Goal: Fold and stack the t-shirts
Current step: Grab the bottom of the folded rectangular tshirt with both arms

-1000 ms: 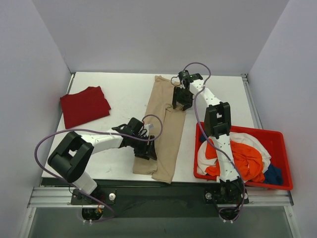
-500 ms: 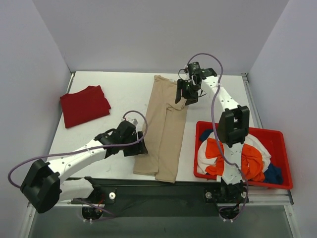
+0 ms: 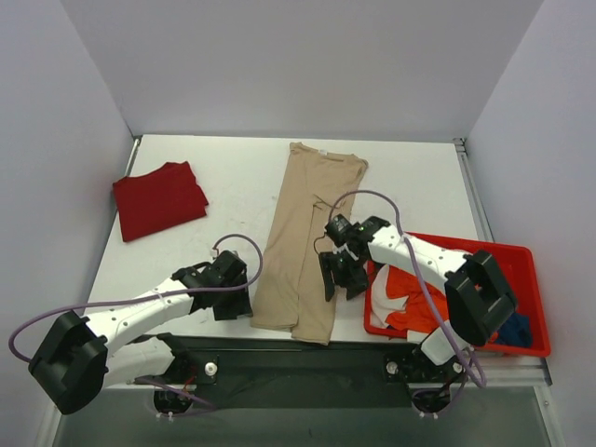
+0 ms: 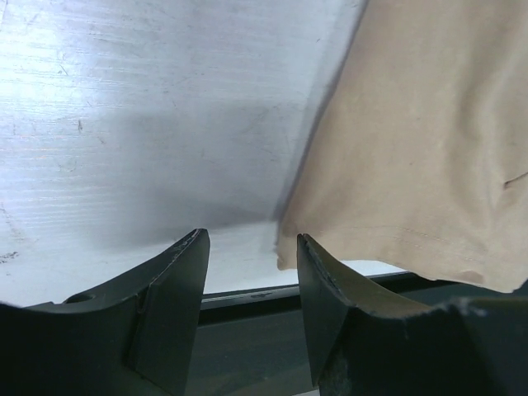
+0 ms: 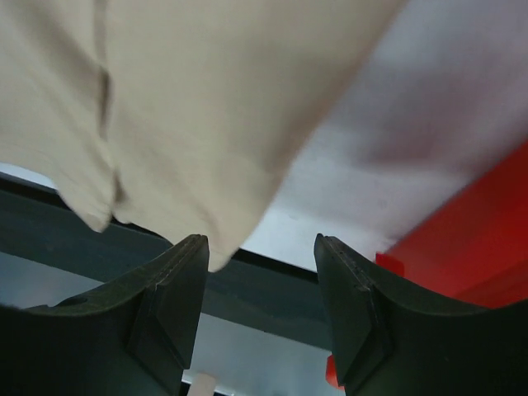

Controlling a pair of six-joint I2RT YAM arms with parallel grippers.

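Observation:
A long beige t-shirt [image 3: 312,233], folded into a narrow strip, runs from the far middle of the table to its near edge. A dark red t-shirt [image 3: 158,197] lies folded at the far left. Orange [image 3: 438,303], white [image 3: 389,300] and blue [image 3: 514,328] t-shirts are piled in the red bin. My left gripper [image 3: 235,303] is open and empty just left of the beige shirt's near-left corner [image 4: 285,252]. My right gripper [image 3: 340,277] is open and empty over the beige shirt's near right edge [image 5: 206,107].
The red plastic bin [image 3: 535,279] stands at the near right, close beside my right gripper; its wall shows in the right wrist view [image 5: 474,231]. The table's near edge [image 4: 247,293] lies right under both grippers. Bare table top [image 3: 233,177] lies between the two laid-out shirts.
My right arm has swung from the beige shirt's far end to its near right edge. My left gripper has drawn back off the shirt to its near-left corner.

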